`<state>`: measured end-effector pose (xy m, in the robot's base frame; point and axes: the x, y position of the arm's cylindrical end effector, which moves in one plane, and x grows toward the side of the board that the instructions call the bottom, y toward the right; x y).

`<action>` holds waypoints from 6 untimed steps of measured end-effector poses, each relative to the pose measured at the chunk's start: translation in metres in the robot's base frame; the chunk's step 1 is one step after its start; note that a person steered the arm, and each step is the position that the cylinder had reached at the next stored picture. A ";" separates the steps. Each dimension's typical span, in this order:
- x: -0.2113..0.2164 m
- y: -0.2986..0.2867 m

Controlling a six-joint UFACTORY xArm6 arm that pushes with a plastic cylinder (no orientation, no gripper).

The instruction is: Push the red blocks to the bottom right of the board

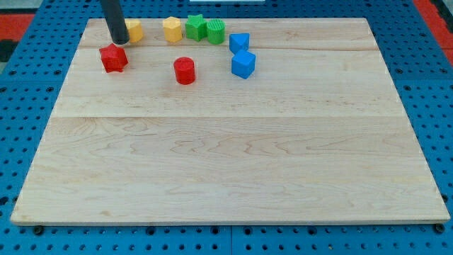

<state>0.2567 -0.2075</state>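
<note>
Tip (119, 41) — just above red star (113, 58) — half-hides yellow block (134, 30).

Just the one camera here, so there's no overlap with any other view. It sits above and in front of the surface (233, 156), looking down at a slant, so the near edge along the view's bottom looks wider than the far edge at the view's top. It's far enough back that the whole board fits in the frame, with wide wedges of blue pegboard (432, 85) showing at its left and right. The blocks (185, 70) sit at the far end, so they look small.
</note>
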 end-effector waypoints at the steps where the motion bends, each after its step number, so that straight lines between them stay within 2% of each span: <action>1: 0.002 -0.026; 3: 0.045 -0.038; 6: 0.059 0.099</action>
<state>0.3154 -0.1085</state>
